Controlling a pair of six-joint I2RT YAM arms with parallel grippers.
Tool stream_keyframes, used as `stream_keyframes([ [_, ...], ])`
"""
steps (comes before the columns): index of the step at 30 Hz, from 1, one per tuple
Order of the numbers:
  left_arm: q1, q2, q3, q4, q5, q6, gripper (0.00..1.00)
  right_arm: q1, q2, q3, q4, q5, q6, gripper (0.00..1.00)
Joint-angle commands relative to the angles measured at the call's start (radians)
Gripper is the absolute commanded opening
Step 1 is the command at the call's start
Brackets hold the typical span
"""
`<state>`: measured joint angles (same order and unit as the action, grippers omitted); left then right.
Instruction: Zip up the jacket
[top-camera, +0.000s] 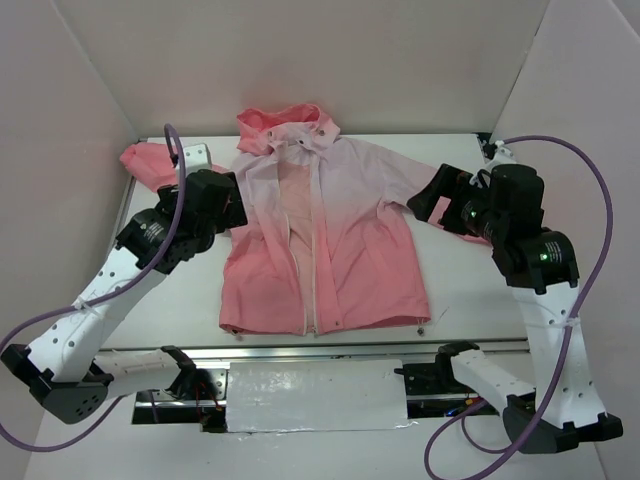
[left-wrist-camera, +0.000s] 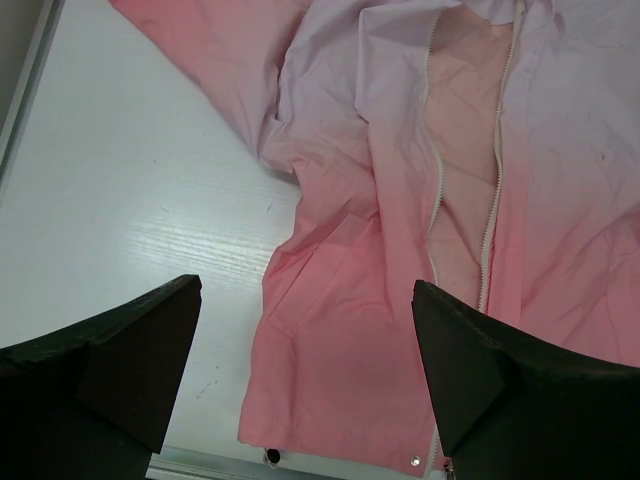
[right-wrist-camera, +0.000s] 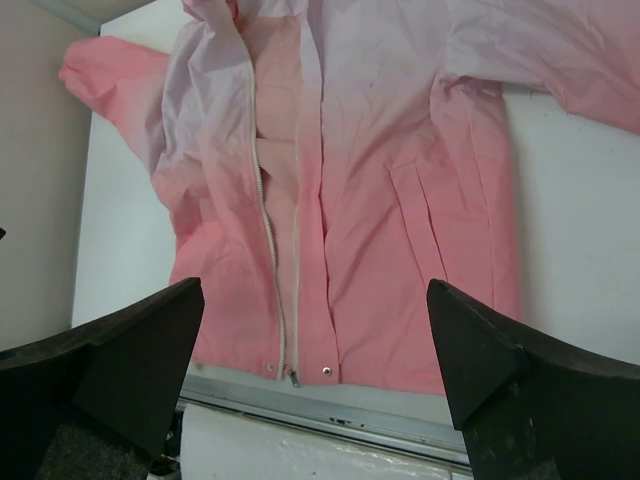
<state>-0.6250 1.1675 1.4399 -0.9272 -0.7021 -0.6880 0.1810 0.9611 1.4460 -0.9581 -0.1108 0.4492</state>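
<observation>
The jacket (top-camera: 330, 240) lies flat on the white table, hood at the far end and coral hem at the near edge. Its white zipper (top-camera: 312, 250) is open along the whole front, with the slider at the hem (right-wrist-camera: 293, 378). My left gripper (top-camera: 233, 200) hovers over the jacket's left side, open and empty; its wrist view shows the left front panel (left-wrist-camera: 350, 340) between the fingers (left-wrist-camera: 110, 370) and the zipper (left-wrist-camera: 437, 200). My right gripper (top-camera: 430, 200) hovers over the right sleeve, open and empty; its wrist view shows the jacket (right-wrist-camera: 400, 200) from above.
A metal rail (top-camera: 320, 348) runs along the table's near edge, with a white panel (top-camera: 315, 395) below it. White walls enclose the table on three sides. The left sleeve (top-camera: 145, 160) is bunched at the far left corner.
</observation>
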Motion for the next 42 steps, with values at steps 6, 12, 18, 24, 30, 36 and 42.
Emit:
stream_keyframes([
  [6,0.004,-0.048,-0.010,0.007,-0.016,-0.016,0.99,0.005,-0.061,-0.033,0.062,0.083,0.032,1.00],
  [12,0.004,-0.031,0.004,-0.009,-0.016,-0.021,0.99,0.005,-0.125,-0.096,0.157,0.028,0.075,1.00],
  [18,0.004,-0.028,-0.004,-0.002,0.024,-0.028,0.99,0.006,-0.095,-0.087,0.155,-0.145,0.003,1.00],
  [24,0.004,-0.006,-0.132,0.033,0.219,-0.103,0.99,0.116,0.071,0.013,-0.025,0.055,-0.026,1.00],
  [30,-0.151,0.148,-0.268,0.024,0.346,-0.241,0.95,0.195,0.139,-0.001,-0.045,0.189,0.003,1.00],
  [36,-0.226,0.253,-0.318,0.082,0.443,-0.269,0.91,0.228,0.165,-0.148,0.007,0.186,0.011,1.00],
  [42,-0.237,0.253,-0.306,0.087,0.438,-0.286,0.92,0.300,0.169,-0.283,0.105,0.174,0.049,0.93],
])
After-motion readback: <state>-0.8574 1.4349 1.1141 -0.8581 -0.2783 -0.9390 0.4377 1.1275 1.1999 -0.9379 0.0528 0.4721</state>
